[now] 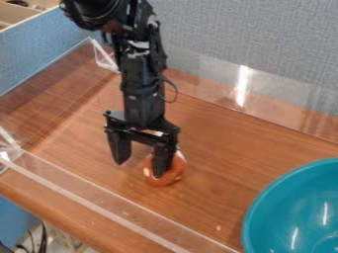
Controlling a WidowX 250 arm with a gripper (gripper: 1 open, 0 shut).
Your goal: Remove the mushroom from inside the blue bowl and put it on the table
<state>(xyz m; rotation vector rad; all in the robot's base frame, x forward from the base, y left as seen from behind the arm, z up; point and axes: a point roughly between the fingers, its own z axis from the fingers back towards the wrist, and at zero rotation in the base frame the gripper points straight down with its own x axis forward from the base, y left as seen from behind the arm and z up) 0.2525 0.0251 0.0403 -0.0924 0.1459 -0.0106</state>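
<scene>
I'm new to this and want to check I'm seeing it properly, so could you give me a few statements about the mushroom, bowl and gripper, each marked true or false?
1. The mushroom is on the table. True.
2. The mushroom is inside the blue bowl. False: it lies outside it, on the tabletop.
3. The gripper is open. True.
4. The gripper is reaching into the bowl. False: it is over the wood, by the mushroom.
5. The bowl is cut off by the picture's edge. True.
</scene>
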